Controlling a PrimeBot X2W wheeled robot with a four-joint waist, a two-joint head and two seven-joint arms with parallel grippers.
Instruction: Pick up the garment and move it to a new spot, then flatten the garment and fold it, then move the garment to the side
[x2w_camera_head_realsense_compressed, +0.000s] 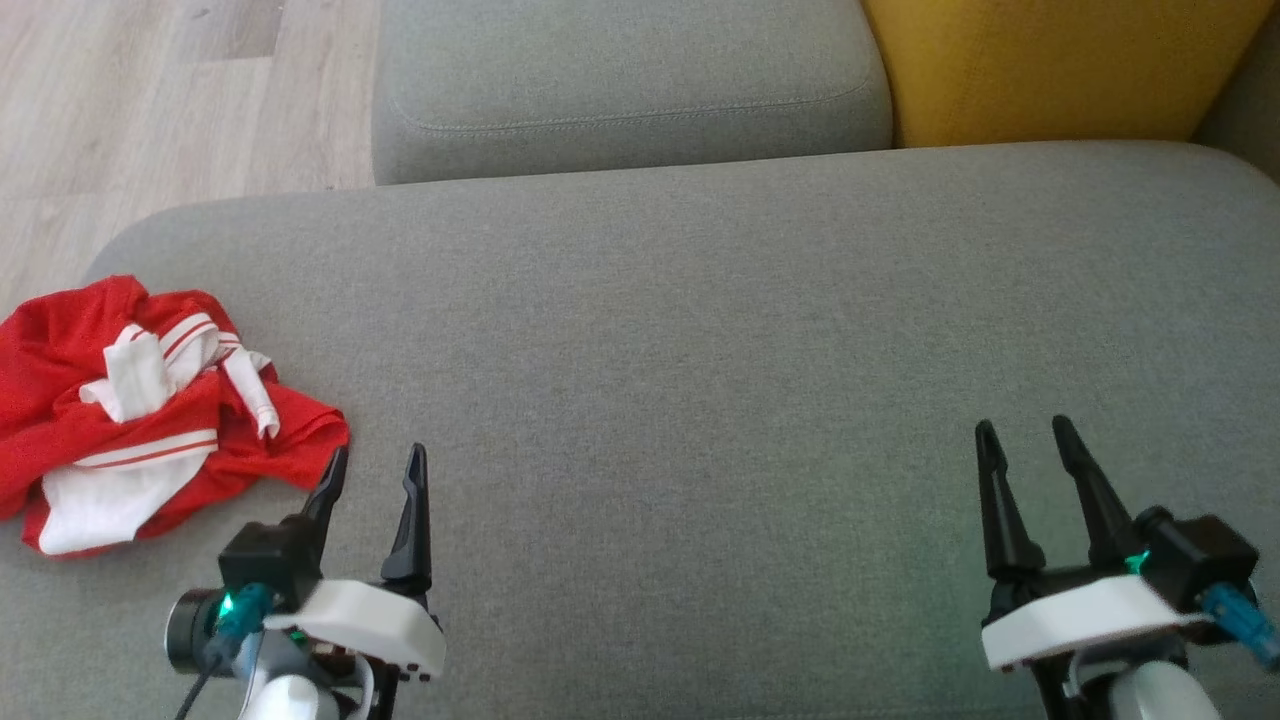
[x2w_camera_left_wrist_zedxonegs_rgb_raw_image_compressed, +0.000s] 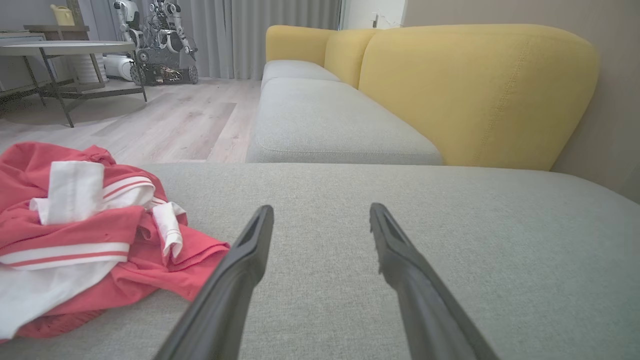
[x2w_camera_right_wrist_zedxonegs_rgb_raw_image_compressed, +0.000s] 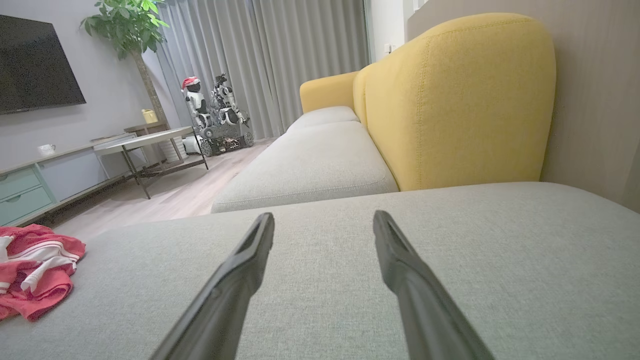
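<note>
Two grippers are hovering low in the head view, fingers pointing up over the wide grey seat cushion (x2w_camera_head_realsense_compressed: 700, 330). On the robot's left, the left gripper (x2w_camera_head_realsense_compressed: 378, 452) is holding its two dark fingers spread apart with nothing between them. Its outer fingertip is sitting just beside the near corner of the garment (x2w_camera_head_realsense_compressed: 150, 420); touching or just clear cannot be told. On the robot's right, the right gripper (x2w_camera_head_realsense_compressed: 1022, 425) is likewise standing spread and empty over bare cushion, well apart from the garment. At the cushion's left end, near the rounded corner, the garment is lying crumpled in a heap: red cloth with white panels and red-and-white striped bands bunching on top. In the left wrist view its red edge is reaching toward the left finger. Past the cushion, a second grey seat cushion (x2w_camera_head_realsense_compressed: 620, 90) and a yellow backrest (x2w_camera_head_realsense_compressed: 1050, 70) are adjoining, with pale wood floor (x2w_camera_head_realsense_compressed: 150, 110) to the left. Farther off, the right wrist view is taking in a low table (x2w_camera_right_wrist_zedxonegs_rgb_raw_image_compressed: 150, 142) and another robot (x2w_camera_right_wrist_zedxonegs_rgb_raw_image_compressed: 215, 115) by grey curtains (x2w_camera_right_wrist_zedxonegs_rgb_raw_image_compressed: 280, 60).
</note>
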